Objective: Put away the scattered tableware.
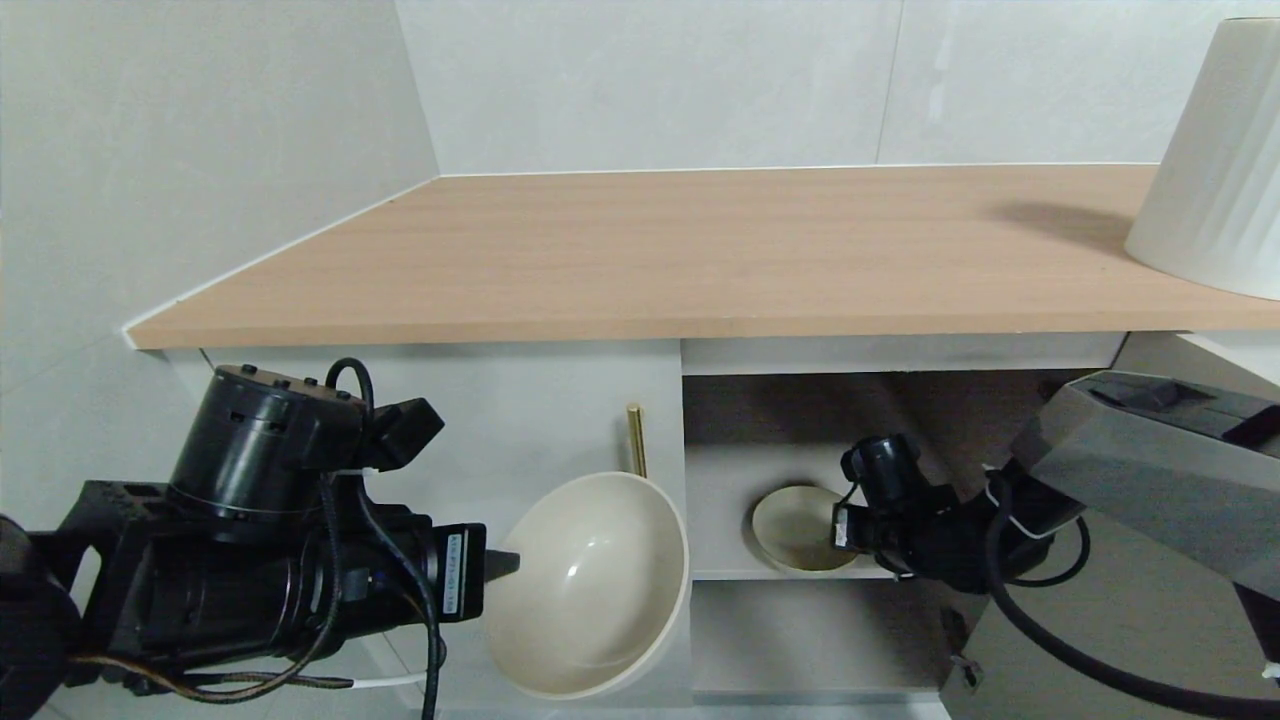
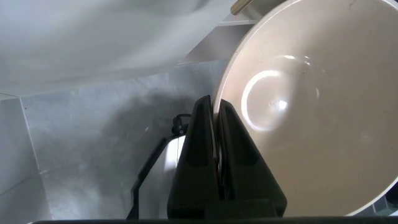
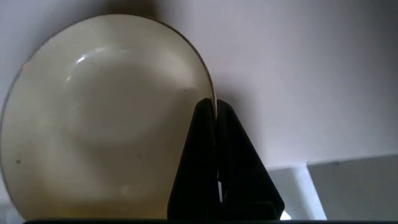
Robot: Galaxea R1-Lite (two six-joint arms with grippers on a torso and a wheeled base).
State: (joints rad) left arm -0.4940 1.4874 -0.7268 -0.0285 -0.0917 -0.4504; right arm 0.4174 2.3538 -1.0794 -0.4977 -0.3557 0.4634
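The right claw [image 1: 838,527] is pinching the rim of a small plate [image 1: 795,525], its fingers closed thin on the edge. It is holding the plate inside the open cabinet, over the left part of the shelf [image 1: 715,480]. Whether the plate is already resting on the shelf is not something I can tell.

The left claw [image 1: 505,565] is gripping a bowl [image 1: 600,590] by its rim in the same narrow pinch. The bowl is hanging in the air in front of the closed door [image 1: 560,420], just below the brass handle [image 1: 635,440] and under the counter's [image 1: 700,260] front edge.

The step in hand looks to be setting the plate down. To do it well, the right arm should be lowering until the plate sits flat, then opening and drawing straight back out. The bowl should be waiting clear of the handle and the opening.
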